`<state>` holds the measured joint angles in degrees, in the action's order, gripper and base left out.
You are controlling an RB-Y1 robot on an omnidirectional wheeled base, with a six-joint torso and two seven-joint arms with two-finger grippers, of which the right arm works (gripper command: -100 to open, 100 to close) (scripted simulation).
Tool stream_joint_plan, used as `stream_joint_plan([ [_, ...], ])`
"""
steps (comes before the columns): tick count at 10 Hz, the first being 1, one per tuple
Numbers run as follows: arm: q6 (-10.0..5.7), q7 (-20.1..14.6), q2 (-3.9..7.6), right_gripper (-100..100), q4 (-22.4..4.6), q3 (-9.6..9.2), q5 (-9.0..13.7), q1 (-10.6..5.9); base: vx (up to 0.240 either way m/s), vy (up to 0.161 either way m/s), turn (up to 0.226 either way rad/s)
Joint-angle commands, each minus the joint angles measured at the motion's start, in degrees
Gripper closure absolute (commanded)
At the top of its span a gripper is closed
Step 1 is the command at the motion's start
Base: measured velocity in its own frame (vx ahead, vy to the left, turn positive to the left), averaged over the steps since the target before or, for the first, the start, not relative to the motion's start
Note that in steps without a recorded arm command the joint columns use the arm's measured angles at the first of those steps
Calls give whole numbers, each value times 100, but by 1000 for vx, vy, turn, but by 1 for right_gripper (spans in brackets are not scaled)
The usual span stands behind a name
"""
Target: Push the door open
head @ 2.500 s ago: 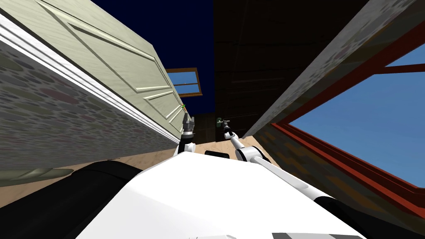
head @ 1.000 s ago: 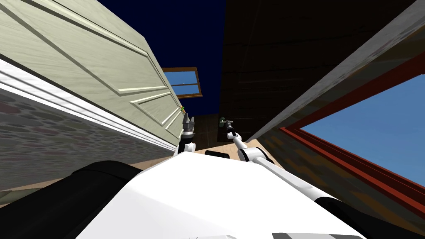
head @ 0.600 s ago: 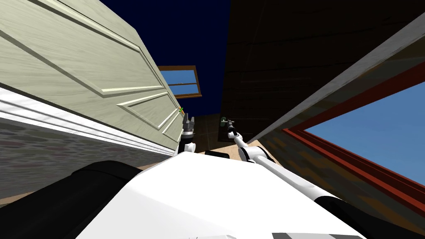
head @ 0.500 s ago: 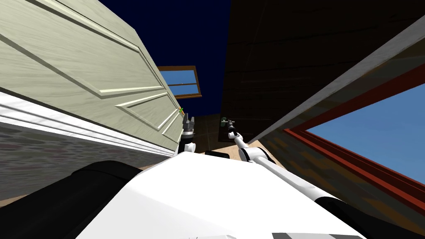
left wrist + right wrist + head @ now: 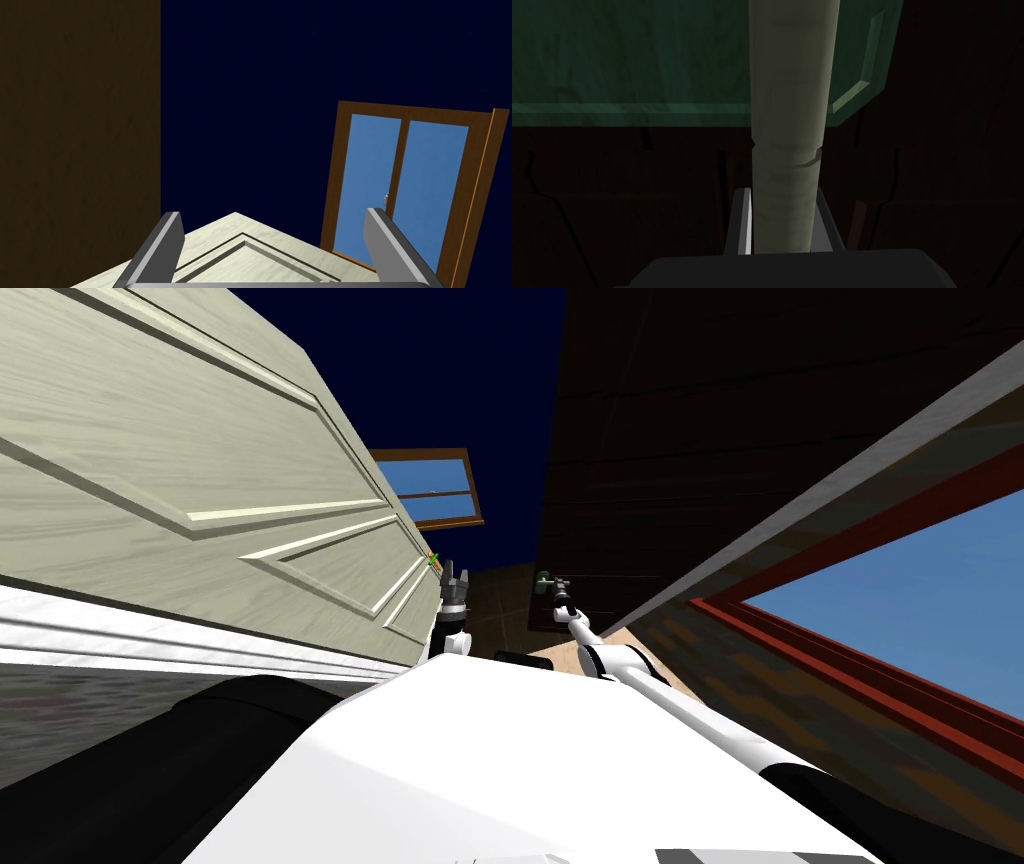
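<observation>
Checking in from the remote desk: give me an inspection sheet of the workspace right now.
Surface: tan floor, a strip ahead of the arms.
Job's things: dark door; pale lever handle on a green plate.
Clutter: nothing seen.
Grippers: right gripper shut on the handle; left gripper open, by the edge of a pale panelled door.
Cables: nothing seen.
Surroundings: brown-framed window, red-framed window, dark blue area beyond.
</observation>
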<state>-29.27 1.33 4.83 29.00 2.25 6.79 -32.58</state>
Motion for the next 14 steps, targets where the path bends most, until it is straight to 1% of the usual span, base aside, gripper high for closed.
stream_joint_plan([
  [1, -72, 56, 93, 100, -9, 150, 52, -24, 144, 167, -73],
  [2, -69, 84, 114, 100, -10, 224, 80, -16, 174, 169, -91],
  [4, -69, 84, 114, 100, -10, 224, 80, -16, 84, 66, -26],
  [5, -65, 124, 142, 100, -11, 329, 119, -4, 113, 89, -39],
  [9, -56, 200, 184, 100, -14, 531, 196, 18, 147, 153, -82],
  [12, -52, 244, 201, 100, -15, 646, 239, 30, 151, 101, -49],
  [13, -45, 235, 235, 100, -19, 645, 238, 65, 83, 30, -40],
  [14, -59, 262, 292, 100, -26, 724, 273, 71, 104, 24, -51],
])
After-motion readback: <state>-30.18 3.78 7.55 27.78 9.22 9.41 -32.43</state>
